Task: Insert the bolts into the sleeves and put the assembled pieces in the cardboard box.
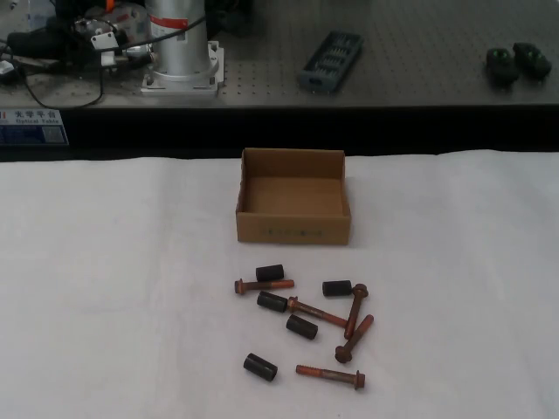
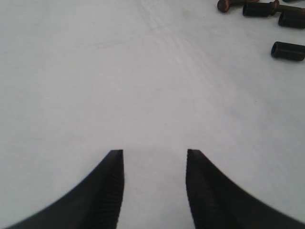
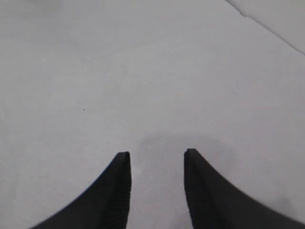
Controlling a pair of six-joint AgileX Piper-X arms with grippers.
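Between the fingertips of the left gripper (image 2: 153,153) lies nothing but white cloth (image 2: 143,86); its two fingers stand moderately parted and hold nothing. Farther out, off to one side, a few sleeves (image 2: 288,50) show, along with the head of one of the bolts (image 2: 224,5). The right gripper (image 3: 157,153) is the same: fingers parted, empty, over bare cloth.

At the lower centre of the high view are the loose parts, five dark sleeves (image 1: 259,367) and five rusty bolts (image 1: 330,376). They are scattered together, some touching, none joined. Just above them in the frame, at centre, the cardboard box (image 1: 293,231) sits open with nothing inside.

Judging by this, no piece is assembled yet, so the work stands at its very first pick. The next move likely calls for one arm to take a sleeve and the other a bolt. The lowest pair in the frame lies a little apart from the rest and would be the easiest to take. The bolt's shank then has to be lined up with the sleeve's bore before it is pushed through.
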